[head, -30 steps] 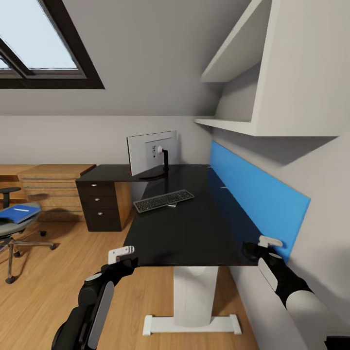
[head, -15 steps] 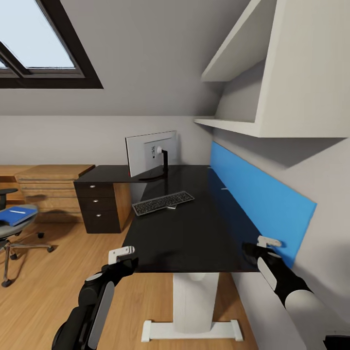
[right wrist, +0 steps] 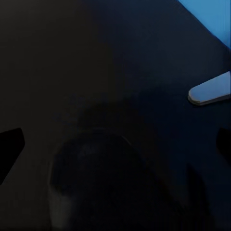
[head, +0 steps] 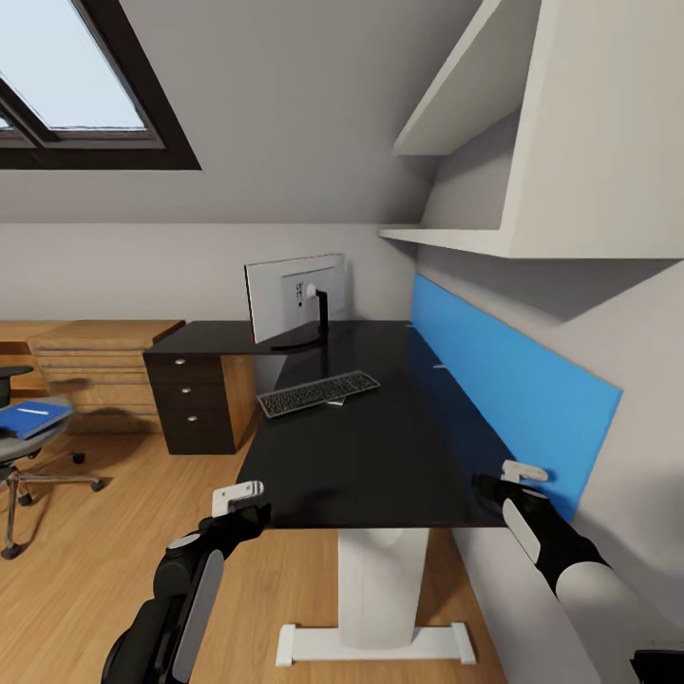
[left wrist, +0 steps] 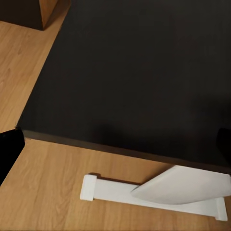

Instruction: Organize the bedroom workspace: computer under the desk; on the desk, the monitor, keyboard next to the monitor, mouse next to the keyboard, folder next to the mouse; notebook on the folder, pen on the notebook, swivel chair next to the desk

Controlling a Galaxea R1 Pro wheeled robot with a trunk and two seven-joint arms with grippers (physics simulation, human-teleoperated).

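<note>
The black desk (head: 380,446) with its blue back panel stretches ahead of me. The monitor (head: 294,299) stands at its far end, silver back toward me. The keyboard (head: 318,392) lies in front of it. At the far left the swivel chair (head: 13,454) carries the blue folder (head: 33,419), with a thin pale pen (head: 32,411) on top. My left gripper (head: 242,511) hovers open at the desk's near left corner. My right gripper (head: 501,486) is open over the near right corner by the panel. The computer, mouse and notebook are out of view.
Dark drawers (head: 195,399) with round knobs sit under the desk's far left wing, and a light wooden counter (head: 90,366) stands beyond. White shelves (head: 456,242) hang over the desk's right side. The desk's white leg (head: 380,594) stands on wooden floor.
The whole view has slid a little, so the chair sits nearer the left edge; the camera moved. Both arms hold the same pose and nothing on the desk has shifted.
</note>
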